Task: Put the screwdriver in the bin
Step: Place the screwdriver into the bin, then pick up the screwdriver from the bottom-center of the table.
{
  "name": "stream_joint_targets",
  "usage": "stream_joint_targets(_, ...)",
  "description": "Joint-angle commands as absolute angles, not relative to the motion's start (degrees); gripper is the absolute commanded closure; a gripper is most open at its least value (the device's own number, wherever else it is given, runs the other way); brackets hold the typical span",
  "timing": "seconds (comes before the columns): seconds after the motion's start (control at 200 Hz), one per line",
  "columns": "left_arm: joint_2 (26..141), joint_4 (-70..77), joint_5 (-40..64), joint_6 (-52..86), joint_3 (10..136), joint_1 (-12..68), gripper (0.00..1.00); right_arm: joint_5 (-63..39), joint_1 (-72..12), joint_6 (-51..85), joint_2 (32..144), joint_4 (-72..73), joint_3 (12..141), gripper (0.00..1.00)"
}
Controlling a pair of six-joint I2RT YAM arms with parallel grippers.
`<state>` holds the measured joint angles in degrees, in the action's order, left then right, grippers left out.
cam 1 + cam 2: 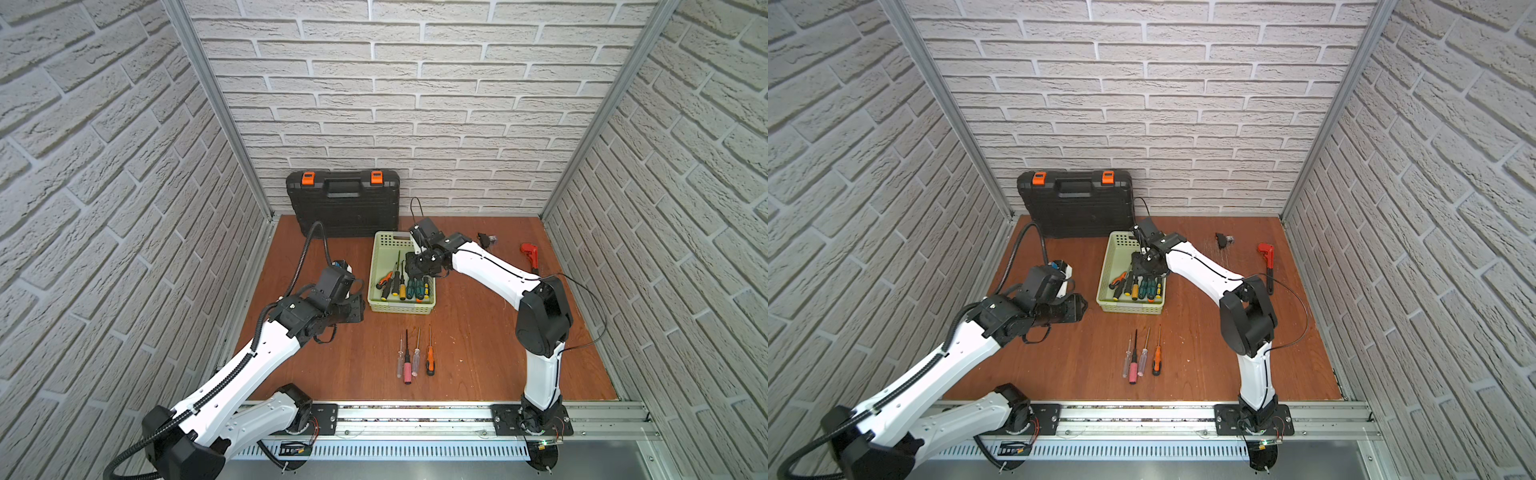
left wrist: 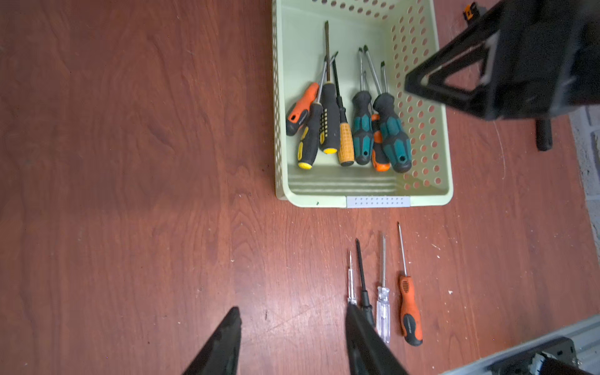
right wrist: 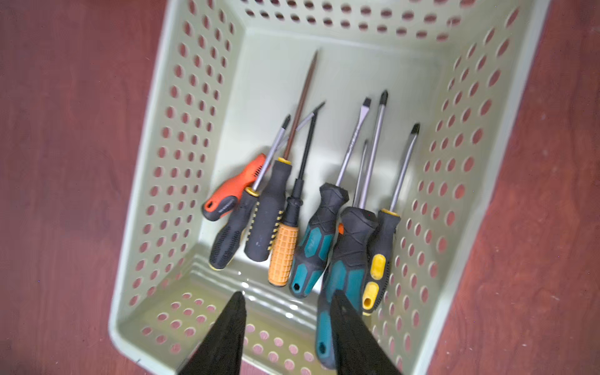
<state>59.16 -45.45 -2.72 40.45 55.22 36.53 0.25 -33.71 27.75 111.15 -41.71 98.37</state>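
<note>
Right gripper, jaws parted and empty, hovers over the light green bin. A black-and-yellow screwdriver lies inside among others, handles toward one end wall. Left gripper, likewise parted and empty, hangs above the table near four small screwdrivers.

This is a robot lab cell dressed as a workshop: brick-pattern panels in aluminium framing box in a wooden tabletop. Behind the bin of screwdrivers leans a black tool case. In front of the bin, two white robot arms are bolted to a rail.
</note>
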Motion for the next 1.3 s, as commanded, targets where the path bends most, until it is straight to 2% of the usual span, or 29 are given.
stream_joint_targets(0.0, 61.2, -47.6, 0.4, 42.7, 56.3, 40.3, 0.49, 1.9, -36.1, 24.5, 106.7, -39.6, 98.5, 0.55)
stream_joint_targets(0.28, 66.9, -45.7, -1.0, 51.5, 51.3, 55.5, 0.54, 0.1, -39.5, 27.6, 92.0, -30.9, 81.3, 0.58)
stream_joint_targets(0.49, 73.7, -40.2, 0.0, 55.4, 50.0, 61.2, 0.6, 0.2, -39.9, 30.3, 84.5, -28.0, 70.9, 0.58)
stream_joint_targets(0.9, 86.0, -35.8, 0.1, 55.2, 52.8, 62.6, 0.6, 2.4, -39.9, 29.5, 79.8, -29.4, 66.6, 0.59)
stream_joint_targets(1.29, 90.5, -35.4, -1.9, 55.5, 53.4, 62.2, 0.61, 2.4, -39.9, 30.2, 79.9, -30.8, 66.2, 0.59)
